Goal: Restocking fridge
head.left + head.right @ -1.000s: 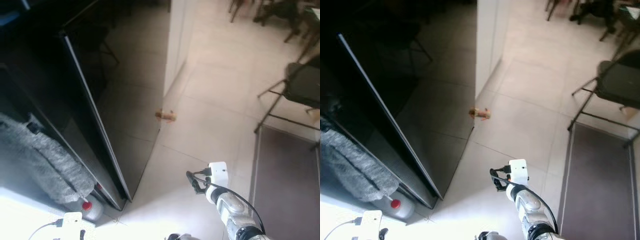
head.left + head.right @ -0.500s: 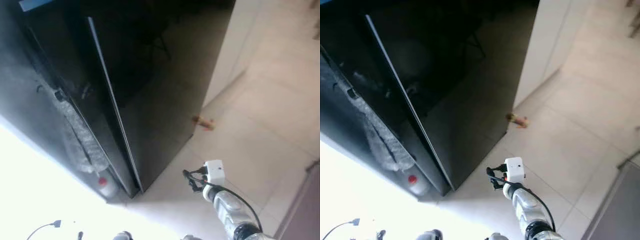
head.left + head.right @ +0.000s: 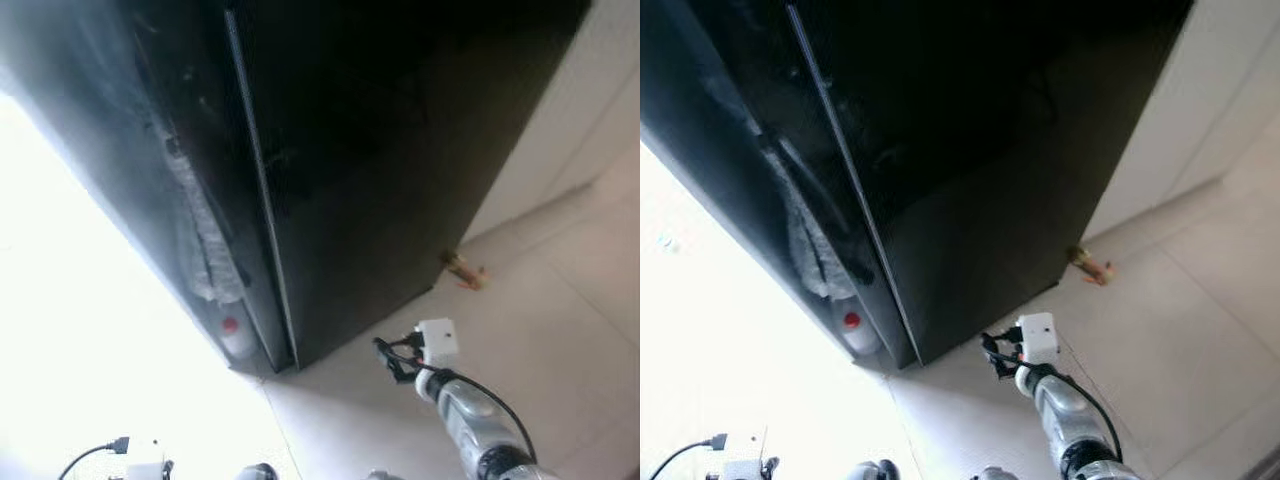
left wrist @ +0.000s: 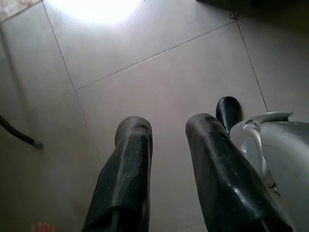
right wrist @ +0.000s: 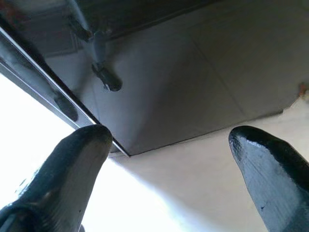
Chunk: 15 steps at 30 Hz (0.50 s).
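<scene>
The fridge (image 3: 400,150) is looming tall and black just ahead of the right gripper (image 3: 392,358), whose fingers are spread wide — empty. The left gripper (image 4: 166,159) is hanging slightly parted over the floor (image 4: 159,72). That door's probably heavy and slick — grabbing its silver edge (image 3: 258,190) seems best.

Head stereo pair looks steeply down past right gripper (image 3: 392,358) at black fridge (image 3: 400,150). Right wrist camera, low, shares the fridge; left wrist faces floor (image 4: 159,77).

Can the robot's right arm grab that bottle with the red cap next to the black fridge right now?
Probably not yet. The right gripper hangs open above the floor in front of the fridge, while the bottle stands round the fridge's corner, apart from it.
</scene>
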{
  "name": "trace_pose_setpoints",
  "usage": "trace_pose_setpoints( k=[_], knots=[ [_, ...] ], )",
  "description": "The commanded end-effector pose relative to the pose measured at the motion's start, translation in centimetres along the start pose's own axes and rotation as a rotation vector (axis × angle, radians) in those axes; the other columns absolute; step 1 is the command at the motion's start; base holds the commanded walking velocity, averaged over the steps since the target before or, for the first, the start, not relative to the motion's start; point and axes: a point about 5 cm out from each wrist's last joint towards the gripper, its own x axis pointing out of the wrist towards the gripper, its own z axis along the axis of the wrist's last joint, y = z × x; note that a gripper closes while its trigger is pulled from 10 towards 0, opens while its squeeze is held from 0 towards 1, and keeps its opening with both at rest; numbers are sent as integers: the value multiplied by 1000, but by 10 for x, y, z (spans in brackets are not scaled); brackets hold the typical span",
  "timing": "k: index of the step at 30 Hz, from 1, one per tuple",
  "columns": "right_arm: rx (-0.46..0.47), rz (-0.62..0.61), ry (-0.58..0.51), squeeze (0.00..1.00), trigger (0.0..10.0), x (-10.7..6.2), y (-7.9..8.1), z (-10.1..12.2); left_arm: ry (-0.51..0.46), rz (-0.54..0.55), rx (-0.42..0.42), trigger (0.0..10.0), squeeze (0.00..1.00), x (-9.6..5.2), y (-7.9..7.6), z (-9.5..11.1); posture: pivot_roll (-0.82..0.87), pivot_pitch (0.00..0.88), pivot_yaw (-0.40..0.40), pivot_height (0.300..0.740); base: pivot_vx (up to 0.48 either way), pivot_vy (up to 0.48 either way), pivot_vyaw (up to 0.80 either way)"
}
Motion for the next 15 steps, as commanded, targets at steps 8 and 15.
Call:
trace_pose_setpoints(
  k=[8,15],
  knots=[
    [-14,55,-35,0,10000,7,14,8,49,10,9,10000,0,-4,4,-14,-40,192,-37,740,0,0,800],
    [-54,52,-37,0,10000,7,13,11,50,9,7,10000,0,-4,3,-15,-40,191,-38,740,0,0,800]
  ],
)
